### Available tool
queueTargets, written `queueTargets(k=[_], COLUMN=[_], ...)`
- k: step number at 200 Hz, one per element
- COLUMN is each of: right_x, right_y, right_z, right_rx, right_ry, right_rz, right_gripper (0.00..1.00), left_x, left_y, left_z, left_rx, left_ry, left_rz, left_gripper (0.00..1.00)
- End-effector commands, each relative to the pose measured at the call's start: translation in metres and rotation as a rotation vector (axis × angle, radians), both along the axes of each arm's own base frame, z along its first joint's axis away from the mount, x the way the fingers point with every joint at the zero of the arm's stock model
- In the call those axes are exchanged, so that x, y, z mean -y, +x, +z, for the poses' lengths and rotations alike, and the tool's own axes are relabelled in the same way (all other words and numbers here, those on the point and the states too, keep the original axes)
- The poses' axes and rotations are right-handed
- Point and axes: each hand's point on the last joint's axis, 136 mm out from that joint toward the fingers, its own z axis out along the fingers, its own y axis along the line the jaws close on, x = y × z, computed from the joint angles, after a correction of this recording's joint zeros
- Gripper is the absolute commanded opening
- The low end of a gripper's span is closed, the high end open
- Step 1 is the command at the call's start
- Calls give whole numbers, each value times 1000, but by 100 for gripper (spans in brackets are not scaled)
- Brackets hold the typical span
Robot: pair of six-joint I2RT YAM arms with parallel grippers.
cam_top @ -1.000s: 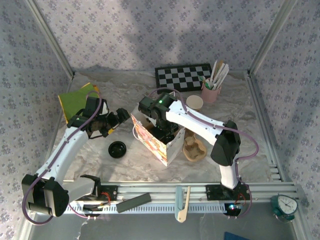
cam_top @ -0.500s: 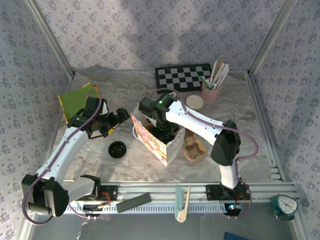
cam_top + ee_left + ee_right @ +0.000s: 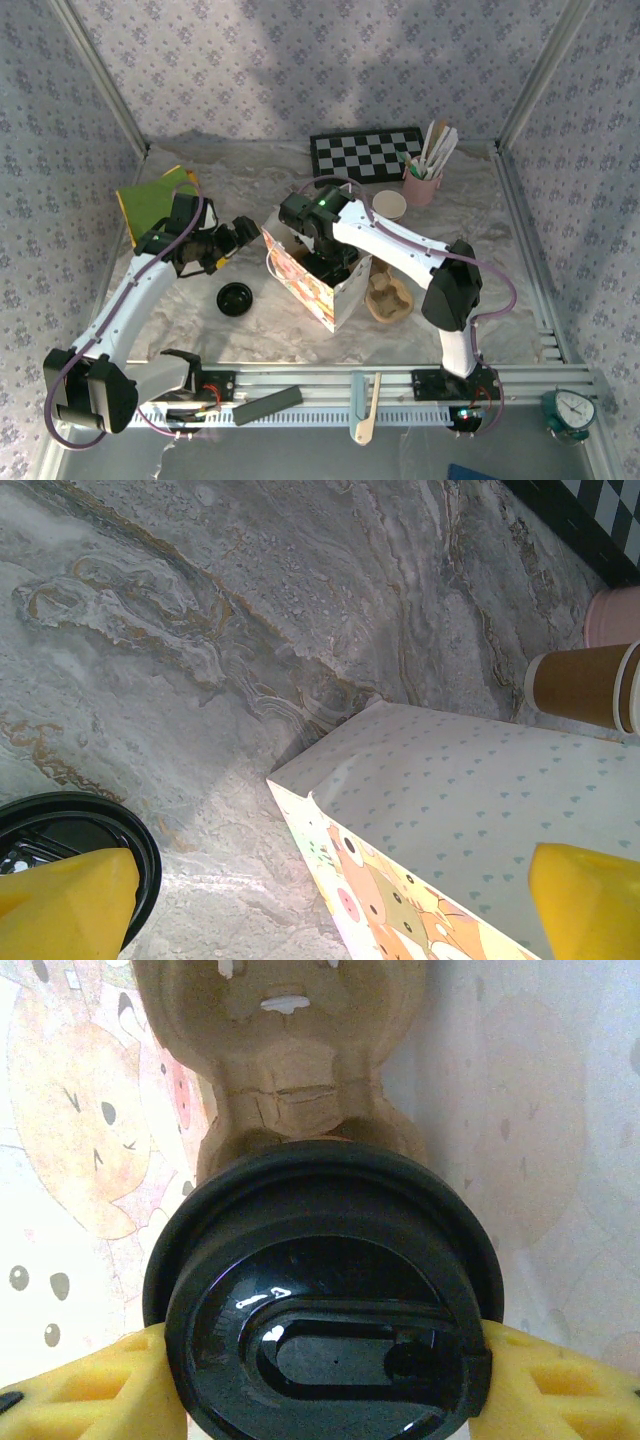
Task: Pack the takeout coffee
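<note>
The takeout coffee shows from above as a round black lid; the cup body beneath it is hidden. My right gripper is shut on it, a yellow finger pressed to each side of the lid. It hangs inside the cartoon-printed paper bag, just above a brown pulp tray at the bag's bottom. In the top view the right gripper reaches down into the bag's mouth. My left gripper stands open just left of the bag, holding nothing.
A loose black lid lies left of the bag. A lidless kraft cup, a pink cup of stirrers and a checkerboard stand behind. Another pulp tray sits right of the bag, a green book far left.
</note>
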Motion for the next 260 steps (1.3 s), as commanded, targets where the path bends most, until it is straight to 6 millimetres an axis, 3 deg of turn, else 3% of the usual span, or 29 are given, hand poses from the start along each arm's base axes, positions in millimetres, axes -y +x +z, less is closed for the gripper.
queueTargets(k=[1,260], right_x=[7,10], right_y=[-3,-10], right_z=[7,7], right_rx=[2,5], right_ry=[0,2], right_rz=[-17,-35], right_gripper=[59,60], left_x=[3,4], left_y=[1,-1], left_z=[13,15], left_rx=[32,35], left_ry=[-11,-13], left_rz=[-17,-20], left_gripper=[100,100])
